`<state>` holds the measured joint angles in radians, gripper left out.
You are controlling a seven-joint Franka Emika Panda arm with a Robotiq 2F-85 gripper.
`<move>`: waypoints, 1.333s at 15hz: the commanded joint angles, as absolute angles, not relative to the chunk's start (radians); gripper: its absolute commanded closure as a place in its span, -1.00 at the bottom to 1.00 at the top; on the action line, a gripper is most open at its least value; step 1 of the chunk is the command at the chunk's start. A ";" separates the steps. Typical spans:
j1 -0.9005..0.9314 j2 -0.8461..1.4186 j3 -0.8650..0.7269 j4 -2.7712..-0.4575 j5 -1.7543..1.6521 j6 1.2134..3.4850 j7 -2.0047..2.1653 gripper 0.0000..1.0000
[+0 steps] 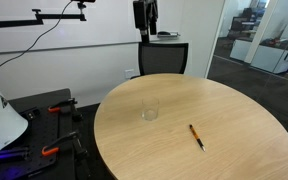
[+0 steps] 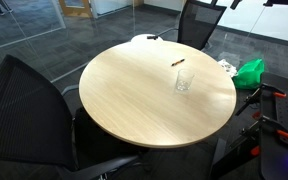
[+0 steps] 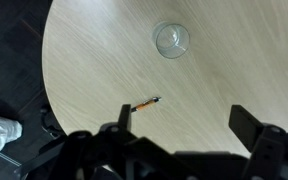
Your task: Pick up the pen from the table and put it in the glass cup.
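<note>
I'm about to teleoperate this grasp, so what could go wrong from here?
The pen lies flat and thin on the table; the open gripper could scrape the top or flick it away. The glass cup is small and faint, so the pen might miss it or tip it.
</note>
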<state>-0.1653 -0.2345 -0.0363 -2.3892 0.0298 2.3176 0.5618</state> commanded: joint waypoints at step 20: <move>-0.121 0.294 -0.200 -2.073 -0.004 2.568 1.488 -1.00</move>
